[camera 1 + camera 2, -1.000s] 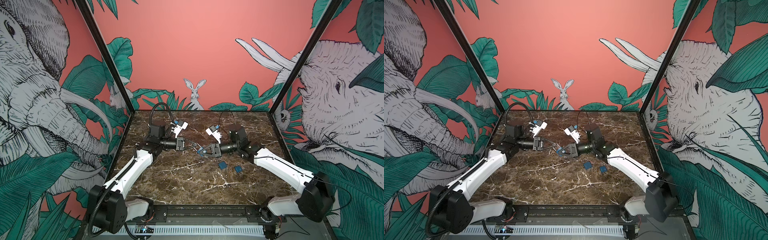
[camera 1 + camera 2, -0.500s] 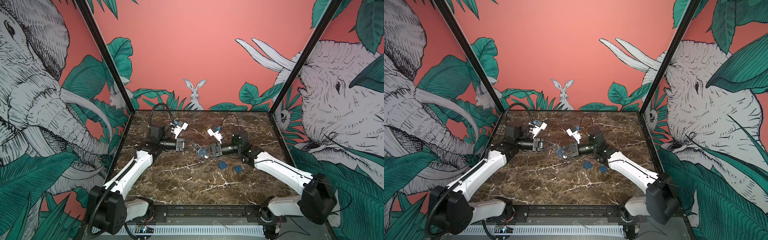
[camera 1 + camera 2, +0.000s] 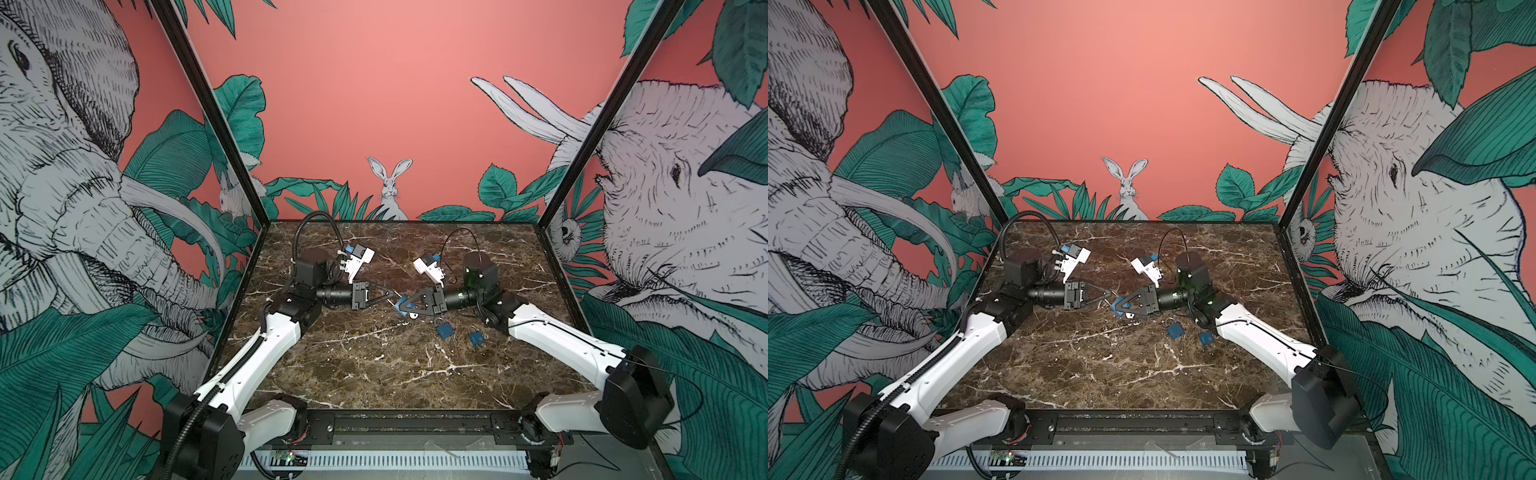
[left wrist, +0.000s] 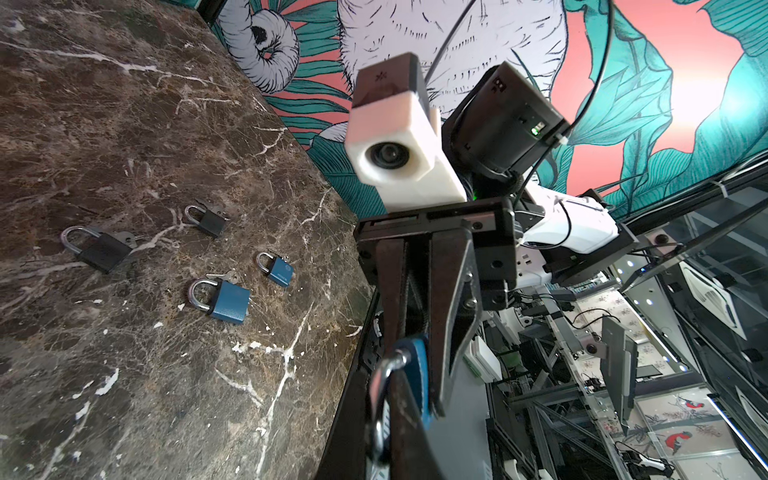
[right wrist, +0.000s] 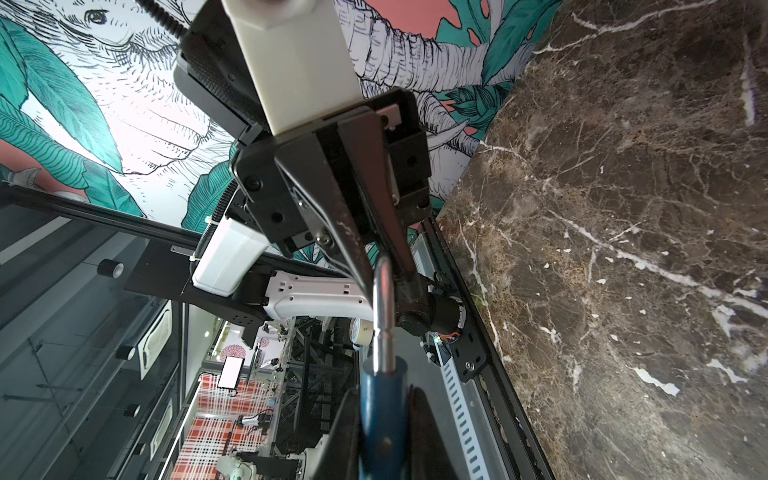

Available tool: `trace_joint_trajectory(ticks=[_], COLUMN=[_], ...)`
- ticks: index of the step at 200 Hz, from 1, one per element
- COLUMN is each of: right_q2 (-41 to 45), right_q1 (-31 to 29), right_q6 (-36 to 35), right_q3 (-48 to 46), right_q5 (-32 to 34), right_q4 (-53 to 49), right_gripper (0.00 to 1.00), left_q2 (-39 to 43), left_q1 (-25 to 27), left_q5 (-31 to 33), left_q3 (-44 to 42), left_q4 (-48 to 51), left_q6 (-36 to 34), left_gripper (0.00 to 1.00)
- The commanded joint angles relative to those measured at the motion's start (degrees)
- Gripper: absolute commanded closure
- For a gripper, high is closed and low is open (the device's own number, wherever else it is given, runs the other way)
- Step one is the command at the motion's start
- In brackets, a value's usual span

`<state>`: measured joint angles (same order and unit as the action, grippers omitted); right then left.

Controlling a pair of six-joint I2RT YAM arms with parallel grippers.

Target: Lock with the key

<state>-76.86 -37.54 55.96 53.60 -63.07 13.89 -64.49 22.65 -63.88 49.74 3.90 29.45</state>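
Two spare blue padlocks (image 3: 444, 330) lie nearest on the surface (image 3: 374, 374), close to the right arm, off-task. Two black padlocks (image 4: 104, 249) show only in the left wrist view.

Further back, in the air over mid-surface, the right end effector (image 3: 402, 305) is clamped on the body of the held padlock (image 5: 382, 415), flat sides between its fingers. The shackle (image 5: 383, 316) points at the left end effector (image 5: 390, 266), whose fingers are together on the shackle's bend, which looks like a pinch. A small silvery thing hanging under the body is probably the key (image 3: 412, 316), too small to be sure. Can't tell if the shackle's free leg is seated.

Likely step: press the shackle home, then turn the key. To do it well:
- Push straight along the shackle legs, with no sideways twist.
- Line the free leg up with its hole.
- Hold the flats firmly on the right so the body doesn't slip.
- Leave the key end clear of fingers.

The rabbit wall (image 3: 390, 183) is behind, irrelevant.
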Motion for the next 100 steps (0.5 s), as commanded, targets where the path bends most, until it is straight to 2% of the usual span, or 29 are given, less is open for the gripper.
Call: trace_joint_trajectory(ticks=[1, 100], right_q2=[0.8, -1.3], right_q1=[0.0, -0.1], right_q6=[0.4, -1.4], right_q3=[4.8, 6.4], right_q5=[2.2, 3.8], right_q4=[18.3, 15.8], right_gripper=[1.0, 1.0], left_q2=[-0.1, 2.3], left_q1=[3.9, 12.9], left_q5=[1.7, 5.3], left_q3=[-4.0, -8.4], left_q4=[8.0, 4.0], left_q6=[-1.3, 5.7], left_gripper=[1.0, 1.0])
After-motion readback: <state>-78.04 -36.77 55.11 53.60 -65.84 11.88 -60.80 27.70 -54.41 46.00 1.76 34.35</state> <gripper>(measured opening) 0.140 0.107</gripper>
